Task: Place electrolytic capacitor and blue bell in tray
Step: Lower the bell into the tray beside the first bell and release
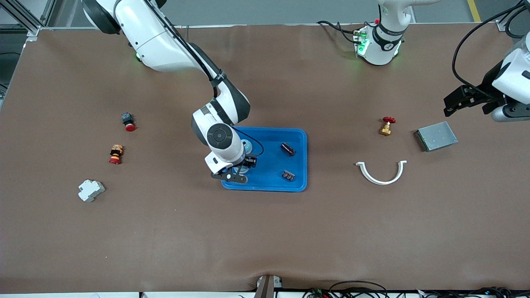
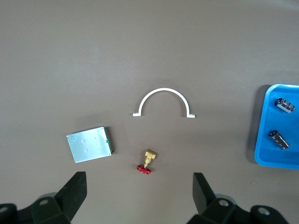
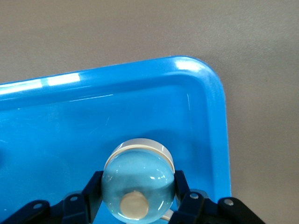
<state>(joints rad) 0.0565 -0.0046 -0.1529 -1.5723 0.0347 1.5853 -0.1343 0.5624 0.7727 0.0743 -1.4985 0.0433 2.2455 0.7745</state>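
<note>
Even, bright overhead light, soft short shadows under objects. Glare streaks on tray (image 3: pixel 205 84) rim, upper part of right wrist frame. All views sharp.

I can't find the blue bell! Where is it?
The bell is between the right tool's fingers, just over the tray, at its end toward the right arm. Two capacitors lie in the tray's other end.
</note>
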